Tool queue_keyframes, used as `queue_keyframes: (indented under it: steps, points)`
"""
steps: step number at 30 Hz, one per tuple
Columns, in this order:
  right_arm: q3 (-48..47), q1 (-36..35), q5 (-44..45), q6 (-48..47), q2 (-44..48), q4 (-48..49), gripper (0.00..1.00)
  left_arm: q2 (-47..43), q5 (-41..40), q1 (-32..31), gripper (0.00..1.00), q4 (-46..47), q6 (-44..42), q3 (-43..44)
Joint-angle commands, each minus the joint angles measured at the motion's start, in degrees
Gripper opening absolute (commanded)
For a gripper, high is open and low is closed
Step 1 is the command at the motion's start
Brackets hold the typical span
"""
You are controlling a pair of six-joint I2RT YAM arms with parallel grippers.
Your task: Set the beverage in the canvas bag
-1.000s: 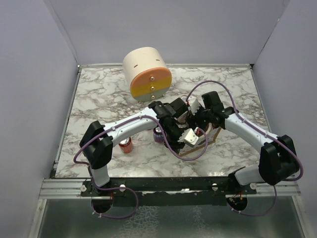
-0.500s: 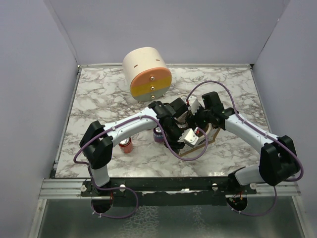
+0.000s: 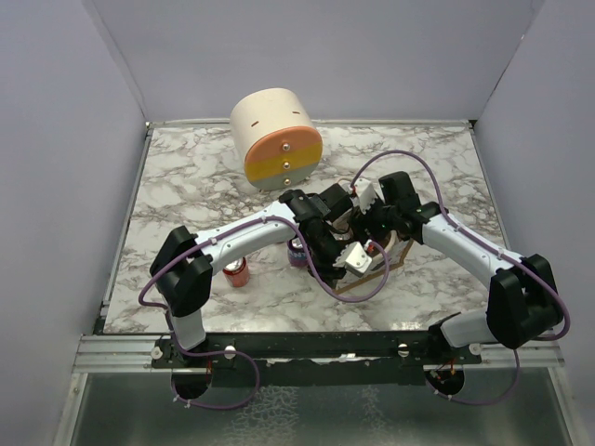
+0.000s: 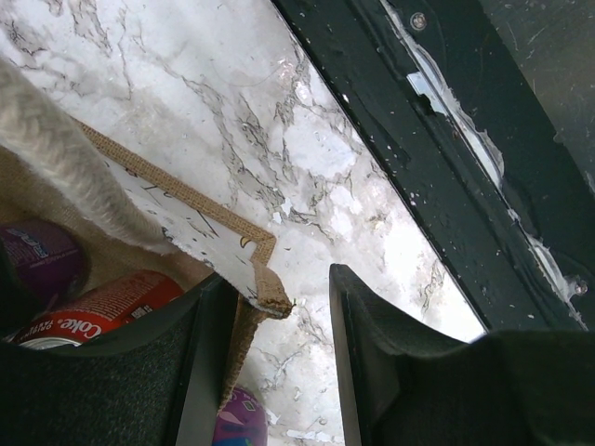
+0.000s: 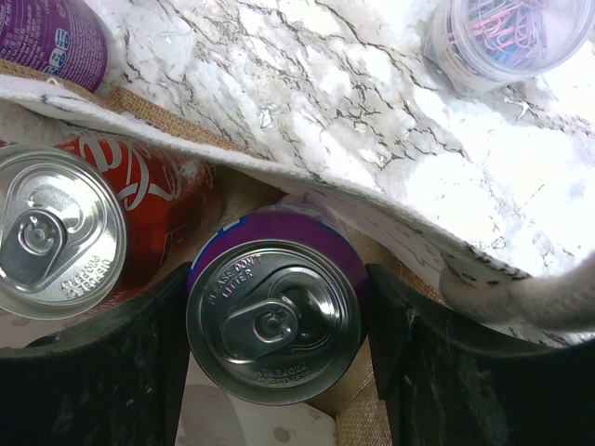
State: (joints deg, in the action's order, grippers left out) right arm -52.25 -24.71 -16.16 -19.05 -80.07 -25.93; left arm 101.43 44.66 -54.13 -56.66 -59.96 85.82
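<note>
Marble table (image 3: 186,186), two arms meeting over one bag: the right gripper (image 5: 275,288) is clamped on a purple can (image 5: 270,330), a finger against each side. The can stands upright inside the canvas bag (image 4: 167,183), next to a red cola can (image 5: 56,232). The left gripper (image 4: 282,279) stands partly open astride the bag wall facing the table's near edge, one finger inside, one outside, pinching nothing. The bag sits right of centre, toward that near edge. A second purple can (image 3: 297,253) stands just beside its left side and a red can (image 3: 236,272) further left. A tub of paper clips (image 5: 507,37) is outside the bag, and a cream cylinder (image 3: 276,139) is at the far edge. Arms, bag and cans sit much as they did a second earlier.
</note>
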Motion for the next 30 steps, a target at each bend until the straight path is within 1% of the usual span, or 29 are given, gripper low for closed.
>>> queue_keyframes:
  steps: [1, 5, 8, 13, 22, 30]
  points:
    - [-2.8, 0.0, 1.5, 1.5, 1.5, 7.0, 0.34, 1.0, 2.2, -0.4, 0.46, -2.5, -1.3, 1.3]
    - [-2.3, 0.0, 1.6, 2.0, 1.2, 7.7, 0.34, 1.1, 2.1, -0.5, 0.46, -2.7, -1.4, 1.4]
    - [-1.7, 0.0, 1.7, 2.3, 0.8, 8.2, 0.36, 1.1, 2.1, -0.5, 0.46, -2.6, -1.5, 1.3]
    - [-1.0, 0.0, 2.6, 1.8, -1.1, 8.4, 0.43, 1.3, 2.1, -0.5, 0.47, -2.3, -0.7, 1.5]
    - [0.0, 0.0, 1.0, 0.5, 0.6, 8.4, 0.6, 0.7, 1.8, -0.5, 0.49, -0.8, 1.1, 1.2]
    - [-1.0, 0.0, 0.1, -0.5, 0.8, 6.1, 0.7, 0.9, 1.4, -0.5, 0.5, -0.5, 1.9, 1.6]
